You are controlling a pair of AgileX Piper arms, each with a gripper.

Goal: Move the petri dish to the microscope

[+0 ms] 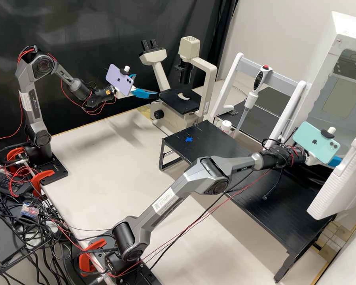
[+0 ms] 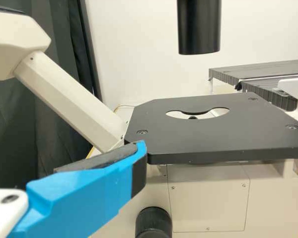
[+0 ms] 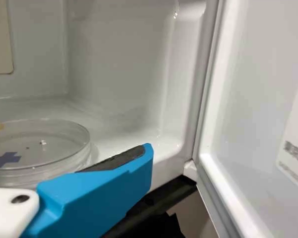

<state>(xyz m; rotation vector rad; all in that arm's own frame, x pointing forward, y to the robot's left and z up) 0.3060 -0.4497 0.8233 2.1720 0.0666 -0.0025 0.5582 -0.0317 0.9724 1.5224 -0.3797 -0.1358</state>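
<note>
My left gripper [image 1: 146, 87] is open beside the microscope [image 1: 174, 111], left of its black stage. In the left wrist view, one blue finger of my left gripper [image 2: 139, 151] shows near the corner of the stage [image 2: 223, 139]. My right gripper [image 1: 335, 161] is at the white cabinet's opening, largely hidden by the phone on the wrist. In the right wrist view, the clear round petri dish [image 3: 44, 144], lidded and marked with a blue cross, lies flat inside the cabinet. One finger of my right gripper [image 3: 145, 152], its dark pad bare, partly overlaps the dish's near side; the gripper is open.
The cabinet's door [image 1: 340, 178] stands open beside my right wrist. A low black table [image 1: 225, 152] bears a blue cross. Behind it are a pipette [image 1: 249, 101] on a white frame and a small white container [image 1: 226, 126]. The microscope's black tube [image 2: 199, 29] hangs over the stage.
</note>
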